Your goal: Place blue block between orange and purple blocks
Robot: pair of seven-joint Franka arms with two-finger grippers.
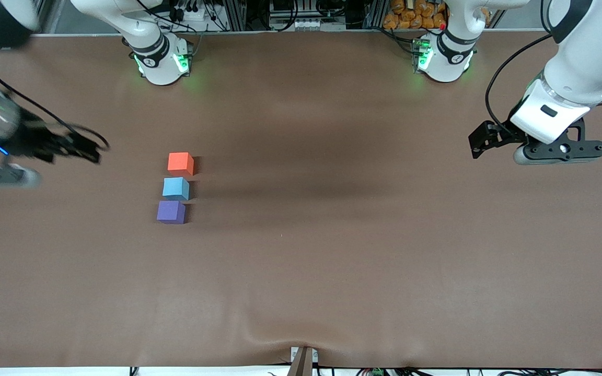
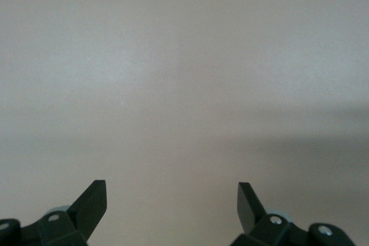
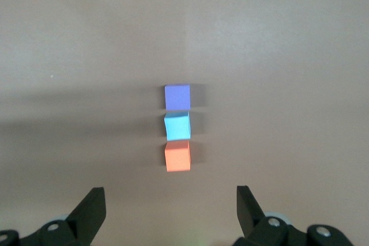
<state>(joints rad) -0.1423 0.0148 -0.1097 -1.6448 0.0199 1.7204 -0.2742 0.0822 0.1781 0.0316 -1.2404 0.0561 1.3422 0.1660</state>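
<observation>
On the surface (image 1: 332,261) the blue block (image 1: 176,188) sits between orange block (image 1: 181,162) and purple block (image 1: 171,212), so both my empty, spread end effectors, right end effector (image 3: 167,205) and left end effector (image 2: 172,203), should hover clear, nudging nothing.

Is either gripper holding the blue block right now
No, the blue block sits on the table between the orange block and purple block, with both grippers open and away.

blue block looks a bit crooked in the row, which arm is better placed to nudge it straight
Right, probably. The right gripper, open, is high above the table, and its wrist view frames the blue, orange block and purple block. The left gripper, open, waits at the left arm's end.
</observation>
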